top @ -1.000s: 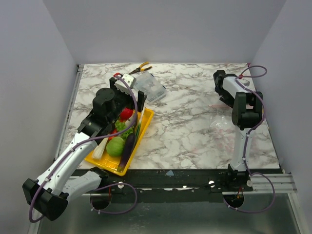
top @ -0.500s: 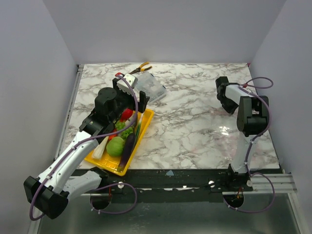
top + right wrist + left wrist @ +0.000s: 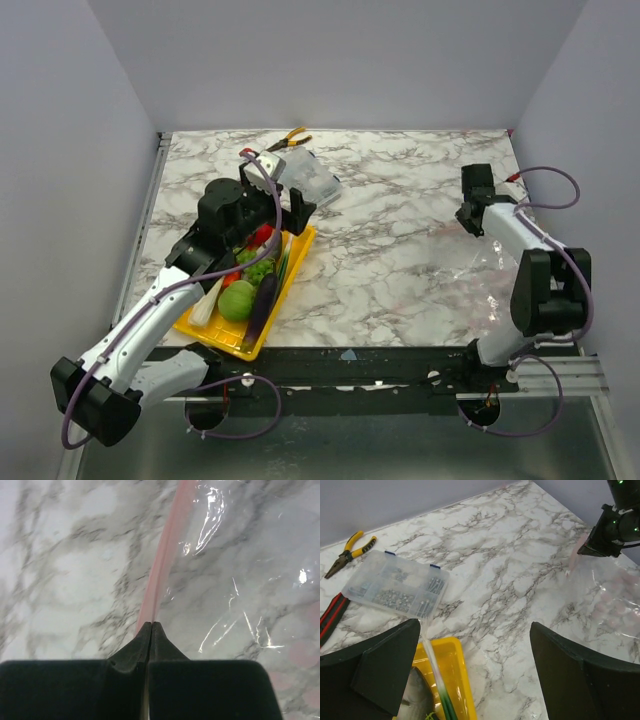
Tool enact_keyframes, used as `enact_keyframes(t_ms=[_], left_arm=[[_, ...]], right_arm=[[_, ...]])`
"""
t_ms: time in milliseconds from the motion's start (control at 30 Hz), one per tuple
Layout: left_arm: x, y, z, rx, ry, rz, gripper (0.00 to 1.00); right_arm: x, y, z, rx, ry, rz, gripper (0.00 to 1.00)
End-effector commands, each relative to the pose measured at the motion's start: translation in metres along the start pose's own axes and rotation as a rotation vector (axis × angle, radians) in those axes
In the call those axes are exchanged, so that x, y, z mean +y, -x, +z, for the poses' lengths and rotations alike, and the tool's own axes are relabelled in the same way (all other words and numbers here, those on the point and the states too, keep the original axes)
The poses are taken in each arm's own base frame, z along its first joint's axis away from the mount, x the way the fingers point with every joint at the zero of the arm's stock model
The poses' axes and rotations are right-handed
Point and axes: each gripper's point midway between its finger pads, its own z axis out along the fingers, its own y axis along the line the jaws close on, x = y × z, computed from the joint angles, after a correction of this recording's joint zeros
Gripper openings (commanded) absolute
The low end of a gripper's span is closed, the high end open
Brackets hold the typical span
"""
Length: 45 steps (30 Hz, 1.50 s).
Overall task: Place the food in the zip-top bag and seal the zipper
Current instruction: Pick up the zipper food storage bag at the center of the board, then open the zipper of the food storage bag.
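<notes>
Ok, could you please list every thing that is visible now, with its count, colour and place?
table: one, white-grey marble, under everything
tray: one, yellow, table's left side
tomato: one, red, tray's far end
grapes: one bunch, green, tray's middle
cabbage: one, light green, tray's near part
eggplant: one, purple, right of cabbage
leek: one, white-green, tray's right side
box: one, clear, beyond tray
pliers: one, yellow-black handles, far edge
zip-top bag: one, clear, table's right side
zipper: one, pink, bag's mouth
left gripper: black, open, above tray
right gripper: black, shut on zipper
</notes>
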Motion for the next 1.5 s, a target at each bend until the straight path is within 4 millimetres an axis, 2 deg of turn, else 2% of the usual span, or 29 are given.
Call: enact_keyframes(t_ms=[0,200,367,500,633,700,833,1000,1100,1233,1467], left_arm=[[-0.024,0.006,0.004,0.007,-0.114,-0.056,0.91],[-0.055,-0.012,0.018,0.097,-0.286,-0.178,0.86],[-0.075,-0.032,0.035,0.202,-0.379,-0.299,0.84],[-0.093,-0.044,0.049,0.269,-0.432,-0.399,0.83],[-0.100,-0.064,0.066,0.422,-0.371,-0.527,0.79],[-0.104,-0.073,0.073,0.486,-0.350,-0.539,0.77],[-0.109,-0.093,0.083,0.529,-0.337,-0.500,0.77],[-0.099,-0.122,0.087,0.584,-0.287,-0.481,0.62],[-0.095,-0.125,0.086,0.601,-0.257,-0.476,0.55],[-0.093,-0.122,0.085,0.590,-0.240,-0.474,0.51],[-0.084,-0.129,0.088,0.603,-0.187,-0.474,0.48]], right_arm=[[0.051,0.003,-0.045,0.035,0.408,-0.094,0.00],[0.069,-0.008,-0.105,0.070,0.682,-0.146,0.00],[0.073,-0.017,-0.140,0.090,0.797,-0.158,0.00],[0.079,-0.040,-0.173,0.133,0.902,-0.172,0.00],[0.082,-0.066,-0.197,0.144,0.941,-0.207,0.00],[0.085,-0.080,-0.208,0.148,0.964,-0.229,0.00],[0.089,-0.110,-0.224,0.163,1.000,-0.271,0.00],[0.088,-0.133,-0.249,0.143,1.008,-0.342,0.00],[0.085,-0.143,-0.255,0.153,1.017,-0.343,0.00],[0.084,-0.149,-0.258,0.156,1.027,-0.343,0.00],[0.088,-0.143,-0.270,0.143,1.040,-0.345,0.00]])
